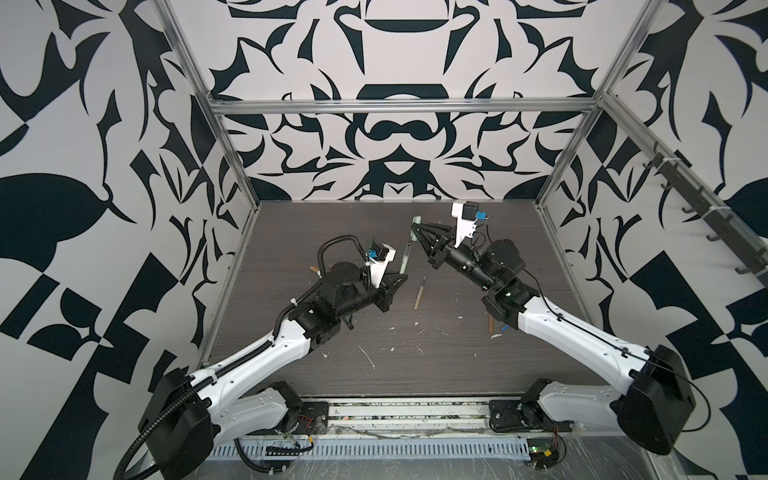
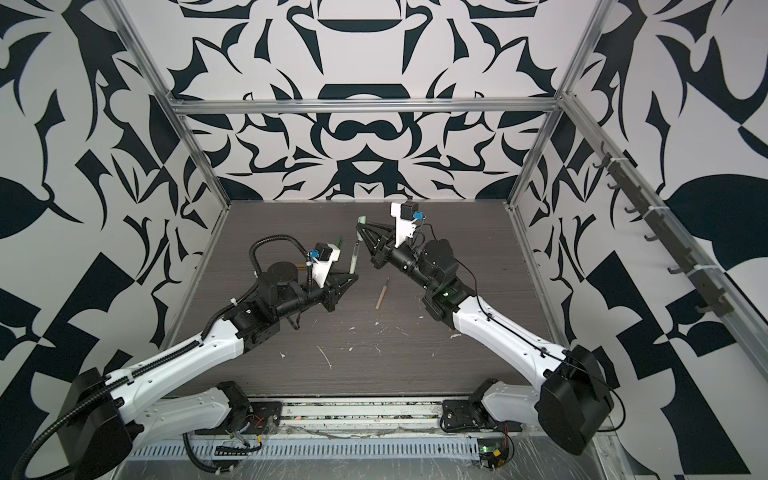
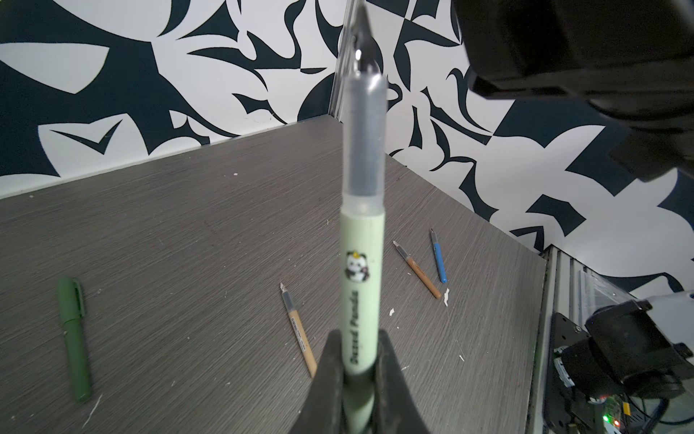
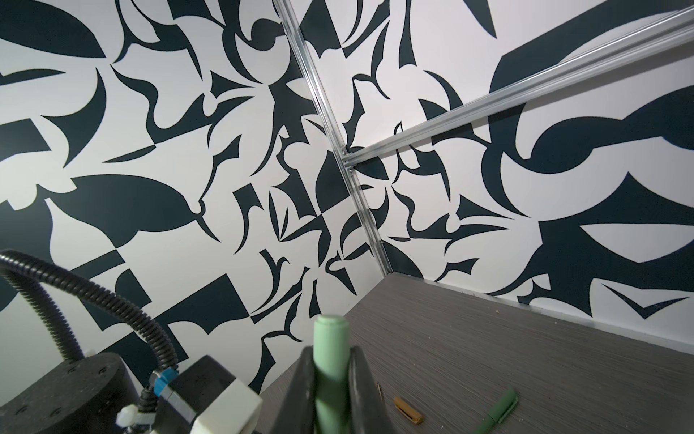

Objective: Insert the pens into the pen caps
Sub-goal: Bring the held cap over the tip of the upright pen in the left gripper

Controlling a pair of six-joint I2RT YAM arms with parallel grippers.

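While the pale green pen (image 3: 362,263) is gripped by the left tool (image 3: 358,340) and the pale green cap (image 4: 330,330) clamped in the right tool (image 4: 331,351), both clear of the worktop (image 3: 187,225), tip and mouth must be aligned before pushing.

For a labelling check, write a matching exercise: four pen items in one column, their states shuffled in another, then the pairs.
1. pale green pen
2. pale green cap
3. tan pen
4. dark green pen

A. capped, on the table
B. in the right claw
C. uncapped, on the table
D. in the left claw

Pairs: 1-D, 2-B, 3-C, 4-A
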